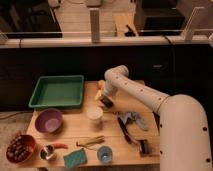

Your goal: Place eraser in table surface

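Beyond the white cup we list the gripper, low over the table surface, grip undeterminable, a dark block, likely the eraser, beneath it; we advise a flat release short of the green tray.

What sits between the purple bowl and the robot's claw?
A white cup, in the camera view; the gripper hangs beside the green tray over the table surface.
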